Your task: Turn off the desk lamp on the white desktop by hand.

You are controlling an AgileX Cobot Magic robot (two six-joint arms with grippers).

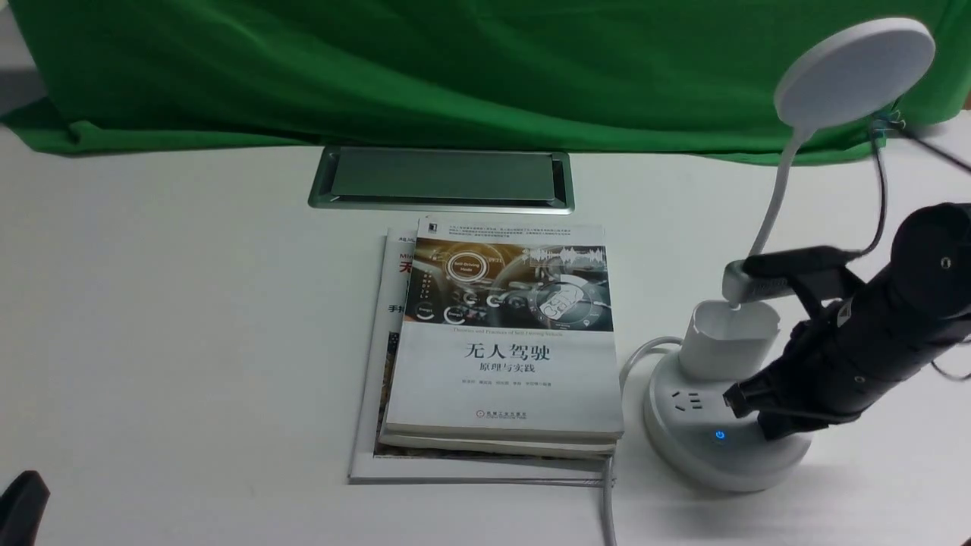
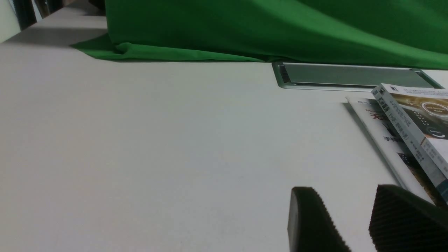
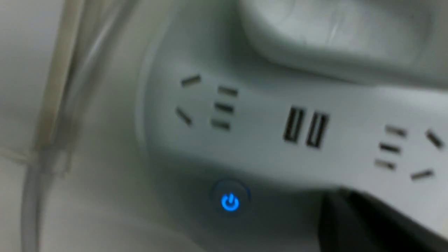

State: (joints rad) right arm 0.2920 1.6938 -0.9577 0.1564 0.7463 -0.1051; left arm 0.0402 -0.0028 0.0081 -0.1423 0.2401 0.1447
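Front view has the desk lamp standing on the right side of the white desktop, just right of a stack of books. Its disc head sits up high on the bendy neck, in front of the green cloth.

My right gripper is down low at the lamp's round base, with the dark tip just beside the glowing blue power button. Whether it's actually touching the base, I honestly can't tell from here.

The right wrist view is blurry and super close. I get the sockets, a pair of USB slots, the blue button, and one dark finger poking in from the corner over the base. That's not enough to say if those jaws are spread or pressed together.

The left gripper is parked low over bare desktop, well apart from the lamp. Its ribbed fingers are spread with nothing between them. The grey cable hatch sits behind the books, near the cloth.
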